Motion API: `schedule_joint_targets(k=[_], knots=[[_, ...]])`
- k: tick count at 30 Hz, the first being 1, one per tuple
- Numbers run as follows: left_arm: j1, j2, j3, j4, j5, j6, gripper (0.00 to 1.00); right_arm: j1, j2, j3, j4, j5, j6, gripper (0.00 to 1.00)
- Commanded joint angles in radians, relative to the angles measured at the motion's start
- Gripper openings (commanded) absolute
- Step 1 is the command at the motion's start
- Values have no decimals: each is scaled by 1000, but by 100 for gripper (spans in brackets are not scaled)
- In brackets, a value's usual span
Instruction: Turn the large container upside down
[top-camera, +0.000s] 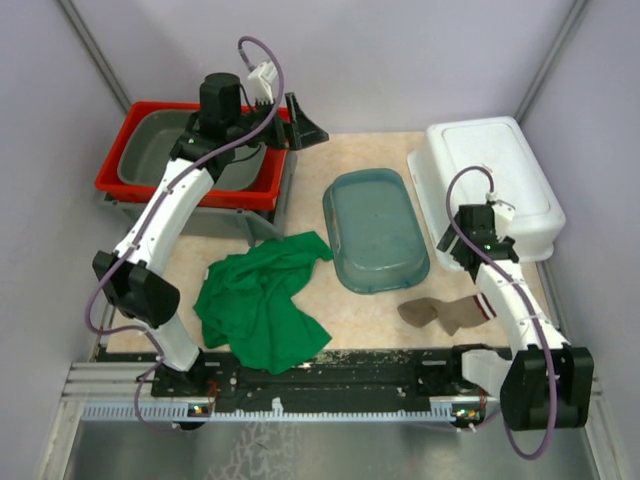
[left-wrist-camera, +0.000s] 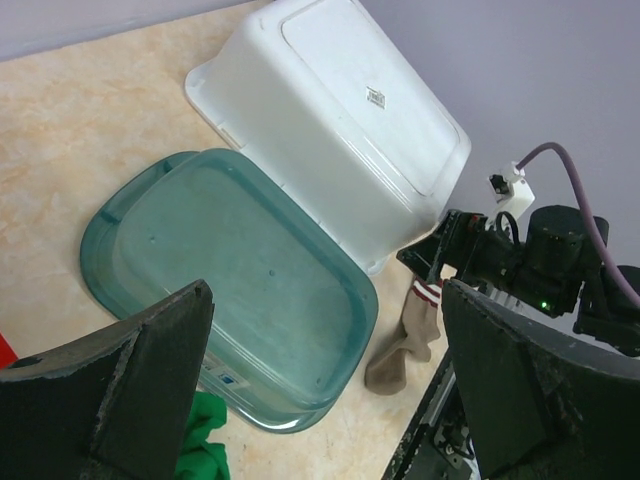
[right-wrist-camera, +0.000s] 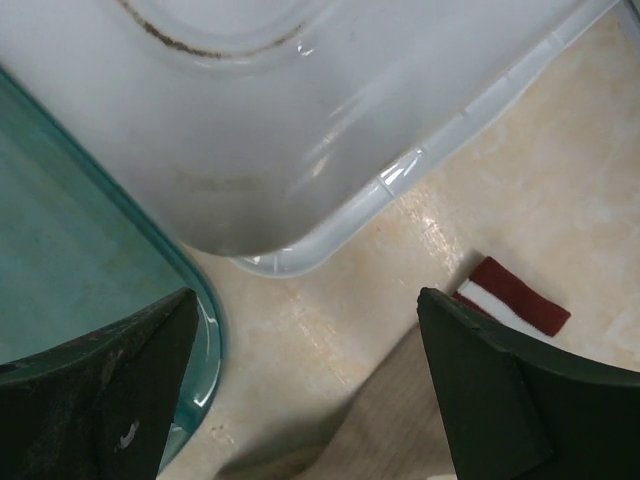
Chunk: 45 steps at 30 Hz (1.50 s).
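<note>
The large white container (top-camera: 495, 180) lies bottom up at the right of the table; it also shows in the left wrist view (left-wrist-camera: 340, 110) and the right wrist view (right-wrist-camera: 300, 100). A smaller teal container (top-camera: 375, 228) lies bottom up beside it on the left, touching or nearly touching its rim. My right gripper (top-camera: 458, 252) is open and empty, hovering over the white container's near left corner (right-wrist-camera: 310, 390). My left gripper (top-camera: 308, 126) is open and empty, raised by the red bin and facing the two containers (left-wrist-camera: 330, 390).
A red bin (top-camera: 190, 187) holding a grey tub (top-camera: 160, 150) stands at the back left. A green cloth (top-camera: 265, 300) lies crumpled at the front middle. A tan sock with a red-and-white cuff (top-camera: 445, 313) lies below the right gripper (right-wrist-camera: 520, 305).
</note>
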Motion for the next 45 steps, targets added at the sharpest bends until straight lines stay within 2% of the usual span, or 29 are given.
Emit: schedule_joint_targets(k=[1, 4, 9, 11, 17, 22, 26, 29, 31, 39, 45], knots=[[1, 60, 53, -13, 3, -22, 100, 8, 68, 12, 227, 46, 80, 91], [0, 87, 81, -33, 5, -20, 100, 8, 169, 62, 274, 92, 136, 92], [-1, 97, 77, -47, 5, -18, 100, 8, 317, 184, 160, 165, 340, 92], [0, 96, 70, -52, -2, -10, 100, 8, 343, 212, 144, 121, 364, 92], [-1, 92, 75, -56, -31, 9, 100, 39, 285, 230, 170, 63, 295, 93], [0, 90, 70, -57, -34, 19, 100, 51, 177, 221, 198, -77, 222, 93], [0, 93, 68, -54, -33, 23, 100, 114, 95, 202, 248, -174, 199, 94], [-1, 88, 58, -42, -30, 17, 100, 156, 100, 226, 308, -212, 177, 94], [-1, 81, 47, -34, -32, 16, 100, 165, 160, 290, 311, -189, 162, 94], [-1, -5, -56, 0, -76, 25, 100, 195, 534, 725, 165, -17, 105, 95], [-1, -69, -128, 15, -95, 38, 100, 195, 850, 1015, 120, -9, 75, 95]])
